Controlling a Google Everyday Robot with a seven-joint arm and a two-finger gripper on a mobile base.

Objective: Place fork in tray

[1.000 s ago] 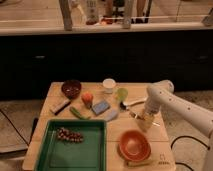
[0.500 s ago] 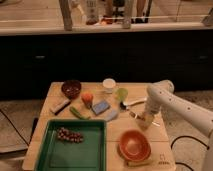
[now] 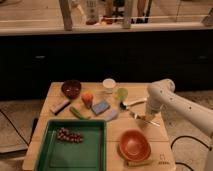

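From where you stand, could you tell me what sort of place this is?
Likely a robotics lab or test area: a dark partition, and a table holding an orange bowl, tray and fork. The gripper is at the fork, on the table's right.

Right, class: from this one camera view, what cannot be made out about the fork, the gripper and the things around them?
1. Fork, camera view: the gripper, low over the table's right side, covers part of it; whether it is gripped cannot be told.
2. Robot arm, camera view: cut off by the right edge.
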